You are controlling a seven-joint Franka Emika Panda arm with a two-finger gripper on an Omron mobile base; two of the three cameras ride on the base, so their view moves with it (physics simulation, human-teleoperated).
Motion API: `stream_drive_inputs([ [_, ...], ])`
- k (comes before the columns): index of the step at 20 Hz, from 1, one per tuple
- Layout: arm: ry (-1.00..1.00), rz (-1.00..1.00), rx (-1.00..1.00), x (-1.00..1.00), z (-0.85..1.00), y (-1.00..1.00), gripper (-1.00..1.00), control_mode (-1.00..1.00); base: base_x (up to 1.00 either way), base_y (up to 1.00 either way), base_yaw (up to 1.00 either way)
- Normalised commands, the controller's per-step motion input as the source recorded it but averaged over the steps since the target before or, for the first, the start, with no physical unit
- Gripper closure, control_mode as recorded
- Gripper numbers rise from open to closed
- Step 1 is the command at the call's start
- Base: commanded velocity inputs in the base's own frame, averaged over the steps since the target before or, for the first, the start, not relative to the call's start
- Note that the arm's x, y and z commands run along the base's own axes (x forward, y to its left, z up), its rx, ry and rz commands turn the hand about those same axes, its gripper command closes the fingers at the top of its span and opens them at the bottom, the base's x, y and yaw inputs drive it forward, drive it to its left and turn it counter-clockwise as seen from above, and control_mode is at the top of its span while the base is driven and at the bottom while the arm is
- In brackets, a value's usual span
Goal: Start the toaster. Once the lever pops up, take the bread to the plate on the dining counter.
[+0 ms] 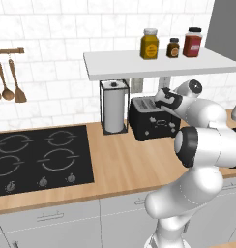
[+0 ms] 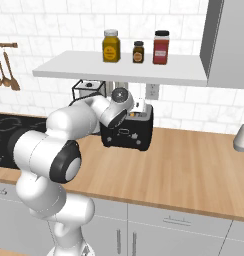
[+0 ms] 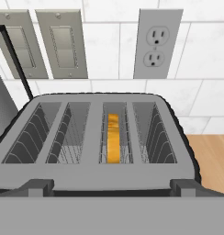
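The pincer (image 3: 112, 184) is seen in the hand view with its two dark finger tips (image 3: 36, 186) set wide apart, nothing being held between them. Directly beyond and below the tips, the toaster (image 3: 93, 156) is presented from above, its grey top and slots lying just ahead of the pincer. The bread (image 3: 113, 137) is seated edge-up, well down inside a slot ahead of the pincer and slightly toward the right tip; only its golden crust edge is visible. The slots toward the left tip are seen with bare wire guides. Whether the tips are in contact with the toaster's near edge cannot be told.

Beyond the toaster, on the tiled wall, a wall socket (image 3: 157, 43) is noted ahead and to the right of the pincer, and two blank switch plates (image 3: 61, 43) ahead and to its left.

In the left base view, the hand (image 1: 169, 99) is held over the toaster's (image 1: 151, 121) right end, the paper-towel holder (image 1: 114, 106) standing just beside the toaster on the far side from the pincer. A shelf (image 1: 158, 63) carrying three jars (image 1: 149, 43) is found above the pincer. The stovetop (image 1: 40, 157) lies well apart, past the holder. In the right base view, the toaster (image 2: 129, 131) is partly covered by the wrist.
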Motion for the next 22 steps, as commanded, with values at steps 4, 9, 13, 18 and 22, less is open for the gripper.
stream_drive_inputs([
  [4, 0.00, 0.00, 0.00, 0.00, 0.00, 0.00, -1.00, -1.00, 0.00, 0.00, 0.00],
  [9, 0.00, 0.00, 0.00, 0.00, 0.00, 0.00, -1.00, -1.00, 0.00, 0.00, 0.00],
  [13, 0.00, 0.00, 0.00, 0.00, 0.00, 0.00, -1.00, -1.00, 0.00, 0.00, 0.00],
  [18, 0.00, 0.00, 0.00, 0.00, 0.00, 0.00, -1.00, -1.00, 0.00, 0.00, 0.00],
  [22, 0.00, 0.00, 0.00, 0.00, 0.00, 0.00, -1.00, -1.00, 0.00, 0.00, 0.00],
])
